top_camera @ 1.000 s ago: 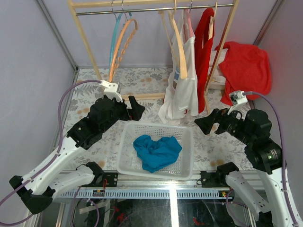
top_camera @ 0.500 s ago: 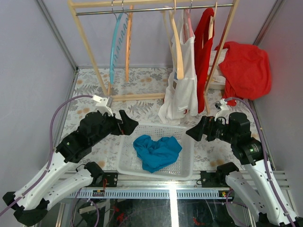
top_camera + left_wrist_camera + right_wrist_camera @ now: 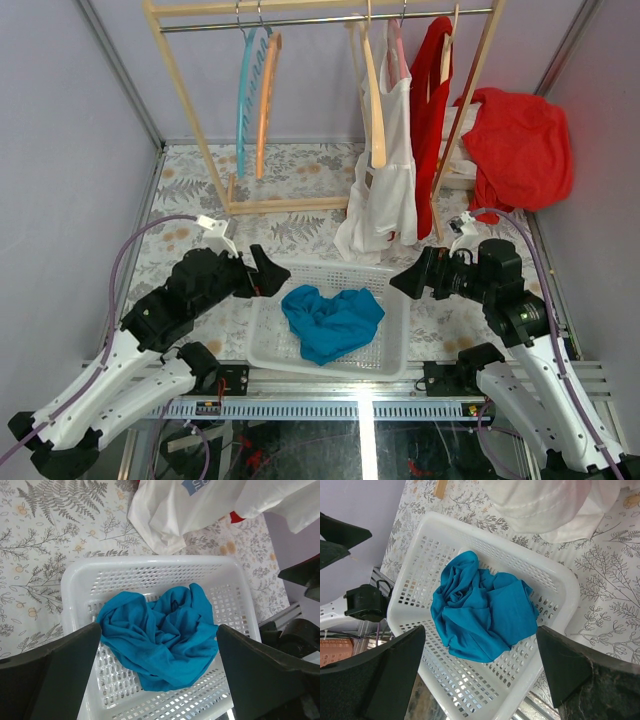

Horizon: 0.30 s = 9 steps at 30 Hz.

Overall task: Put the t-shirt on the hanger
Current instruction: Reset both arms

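The blue t-shirt lies in the basket, not yet on the hanger. The left gripper and right gripper, both spread wide and empty, should go down and pick it up.

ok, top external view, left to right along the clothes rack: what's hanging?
light blue plastic hanger → thin orange hanger → white cotton t-shirt → hanging bright red garment

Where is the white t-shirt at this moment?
Top view: the t-shirt hangs from the rack, right of centre, beside the red garment, behind the basket.
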Tool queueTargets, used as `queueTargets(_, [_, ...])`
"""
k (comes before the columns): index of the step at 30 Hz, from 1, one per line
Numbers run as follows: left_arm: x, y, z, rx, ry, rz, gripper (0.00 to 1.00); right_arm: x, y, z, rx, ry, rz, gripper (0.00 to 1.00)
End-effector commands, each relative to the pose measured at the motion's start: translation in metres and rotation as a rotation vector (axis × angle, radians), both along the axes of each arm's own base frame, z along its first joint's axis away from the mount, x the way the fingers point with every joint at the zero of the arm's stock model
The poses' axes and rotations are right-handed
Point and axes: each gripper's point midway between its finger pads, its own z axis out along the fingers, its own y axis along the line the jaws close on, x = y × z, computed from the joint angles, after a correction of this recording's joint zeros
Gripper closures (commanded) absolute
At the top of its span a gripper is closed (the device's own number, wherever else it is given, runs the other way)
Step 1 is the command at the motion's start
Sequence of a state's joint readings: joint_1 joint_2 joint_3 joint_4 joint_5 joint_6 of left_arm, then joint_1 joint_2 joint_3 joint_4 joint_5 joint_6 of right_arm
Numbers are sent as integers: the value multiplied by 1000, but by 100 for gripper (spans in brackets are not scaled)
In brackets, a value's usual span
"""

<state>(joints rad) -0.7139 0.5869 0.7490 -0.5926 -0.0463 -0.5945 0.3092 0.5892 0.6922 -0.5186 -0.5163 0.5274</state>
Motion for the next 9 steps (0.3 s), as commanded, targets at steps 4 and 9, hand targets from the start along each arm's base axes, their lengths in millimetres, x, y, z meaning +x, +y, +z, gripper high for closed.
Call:
queueTargets(4, [-9,10,16,-44,-41,16,1,5,-2,11,24,-30,-45,1])
queueTargets(9, [-9,15,23,-18,-75,15,0,8,-5,19,30,-71,-66,1])
